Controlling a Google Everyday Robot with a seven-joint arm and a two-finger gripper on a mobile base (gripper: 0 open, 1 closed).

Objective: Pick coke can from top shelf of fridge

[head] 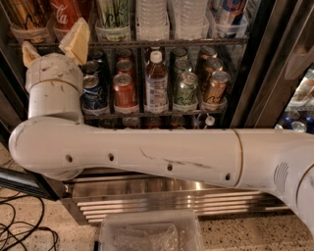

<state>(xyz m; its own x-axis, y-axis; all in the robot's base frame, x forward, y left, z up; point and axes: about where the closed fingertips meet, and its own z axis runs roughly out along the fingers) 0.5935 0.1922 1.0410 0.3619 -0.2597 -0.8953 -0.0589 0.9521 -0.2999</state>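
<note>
The coke can (67, 13), red with white script, stands in a clear tray at the left of the top shelf (147, 43) of the fridge (255, 73), cut off by the frame's top edge. My gripper (52, 38) points forward and slightly up, just below and in front of the can. Its two tan fingers (76, 39) are spread apart with nothing between them. The right finger overlaps the shelf's front edge under the can. My white arm crosses the lower half of the view and hides the lower racks.
A gold-brown can (27, 17) stands left of the coke can and a green-striped can (114, 17) to its right, then water bottles (153, 17). The middle rack holds blue, red, green and brown cans and a bottle (156, 81). A clear plastic bin (149, 233) and cables (24, 230) lie on the floor.
</note>
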